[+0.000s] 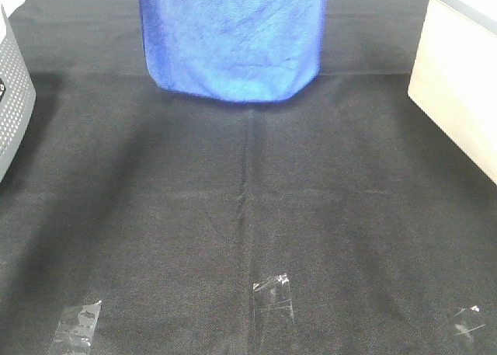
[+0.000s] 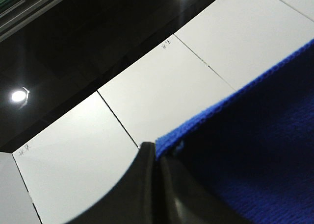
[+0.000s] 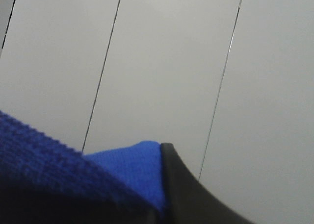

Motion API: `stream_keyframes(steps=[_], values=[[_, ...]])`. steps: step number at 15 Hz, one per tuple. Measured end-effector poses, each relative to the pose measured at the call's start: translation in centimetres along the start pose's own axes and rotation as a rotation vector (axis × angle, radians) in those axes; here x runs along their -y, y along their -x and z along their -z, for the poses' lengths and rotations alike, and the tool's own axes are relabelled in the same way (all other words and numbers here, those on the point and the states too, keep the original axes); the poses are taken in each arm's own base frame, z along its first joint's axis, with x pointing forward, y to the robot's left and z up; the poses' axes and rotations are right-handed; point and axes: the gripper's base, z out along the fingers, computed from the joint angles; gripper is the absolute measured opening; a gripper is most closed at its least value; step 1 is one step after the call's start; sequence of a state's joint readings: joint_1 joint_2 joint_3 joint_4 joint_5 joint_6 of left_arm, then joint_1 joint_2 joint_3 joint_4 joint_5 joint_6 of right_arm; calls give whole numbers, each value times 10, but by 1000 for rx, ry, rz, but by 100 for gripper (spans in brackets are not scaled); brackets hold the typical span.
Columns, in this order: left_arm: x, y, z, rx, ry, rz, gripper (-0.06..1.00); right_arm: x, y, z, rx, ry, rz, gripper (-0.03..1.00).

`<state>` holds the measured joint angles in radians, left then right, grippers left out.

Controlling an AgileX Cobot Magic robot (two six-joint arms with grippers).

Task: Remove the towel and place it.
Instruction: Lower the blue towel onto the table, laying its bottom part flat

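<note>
- The royal-blue towel (image 1: 233,40) hangs in the upper centre of the high view. Its top runs out of the frame, and its rounded lower edge is over the black table cloth (image 1: 248,215).
- The left gripper (image 2: 158,160) has its fingers pressed together on the towel's stitched hem.
- The right gripper (image 3: 164,194) pinches a corner of the towel – only one dark finger shows clearly.
- A grey perforated basket (image 1: 12,99) is at the left edge and a white box (image 1: 458,83) at the right edge.
- Pieces of clear tape (image 1: 273,289) lie on the cloth near the lower edge.
</note>
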<state>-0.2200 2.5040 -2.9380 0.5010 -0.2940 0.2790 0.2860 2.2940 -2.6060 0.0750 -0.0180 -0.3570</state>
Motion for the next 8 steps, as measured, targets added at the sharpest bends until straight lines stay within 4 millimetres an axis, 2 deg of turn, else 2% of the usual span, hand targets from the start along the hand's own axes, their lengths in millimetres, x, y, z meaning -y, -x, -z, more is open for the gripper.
stream_keyframes(steps=[4,8], values=[[0,-1,0,-16,-5,0,0,-2,-5,1,-76,29,0,0],[-3,-2,-2,-166,-32,106,0,-1,7,10,-249,101,-18,0]])
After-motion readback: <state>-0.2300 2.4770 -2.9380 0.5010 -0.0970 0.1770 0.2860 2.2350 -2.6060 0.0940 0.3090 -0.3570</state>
